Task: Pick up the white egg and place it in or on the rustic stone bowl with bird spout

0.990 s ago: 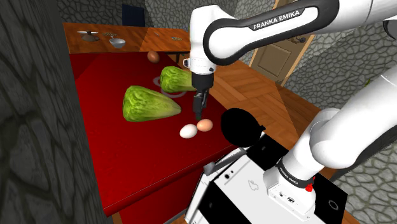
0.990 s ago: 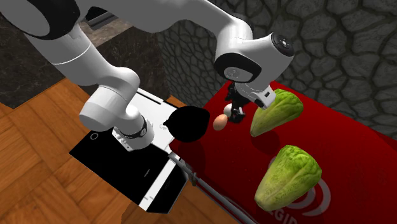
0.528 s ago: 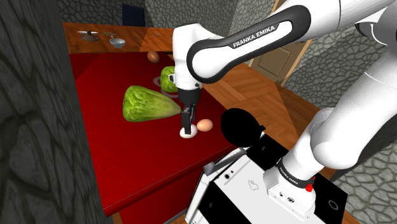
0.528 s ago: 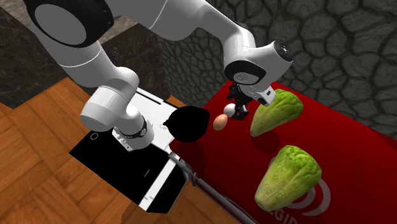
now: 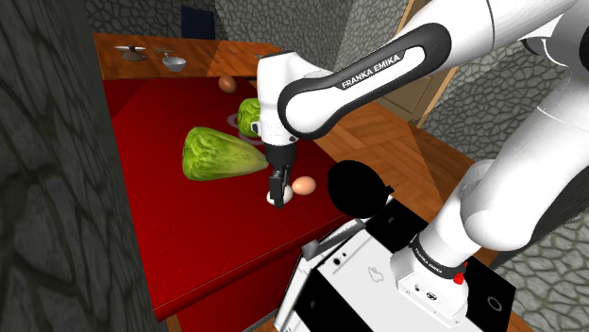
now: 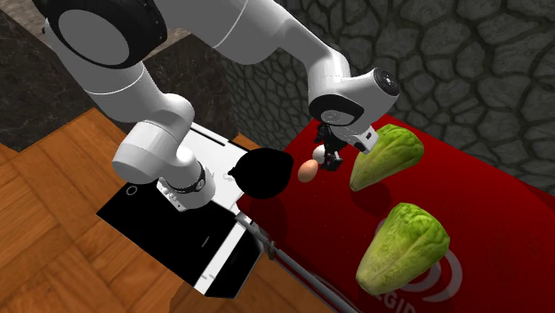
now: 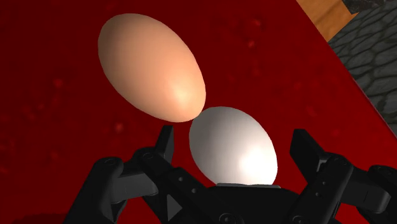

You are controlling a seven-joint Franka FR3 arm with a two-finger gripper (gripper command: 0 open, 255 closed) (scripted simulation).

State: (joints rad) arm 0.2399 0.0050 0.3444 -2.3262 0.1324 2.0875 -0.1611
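The white egg [image 7: 234,147] lies on the red tabletop [image 5: 160,207], touching a brown egg [image 7: 151,67] beside it. My gripper [image 7: 232,143] is down over the white egg, open, with one finger on each side and a small gap to both. In the shoulder view the gripper [image 5: 278,194] hides most of the white egg [image 5: 274,200], and the brown egg [image 5: 303,186] sits just to its right. A black rounded bowl shape with a pointed tip [image 5: 359,187] stands at the table's near edge by the stand; it also shows in the second exterior view [image 6: 262,171].
Two green lettuces [image 5: 219,156] [image 5: 251,115] lie behind the eggs. Another brown egg [image 5: 227,83] is farther back. Small dishes [image 5: 174,63] stand on a wooden surface beyond. A stone wall [image 5: 47,170] borders the shoulder view's left. The stand [image 5: 378,273] is at lower right.
The gripper moved over to the white egg and came down around it. Both eggs stayed in place.
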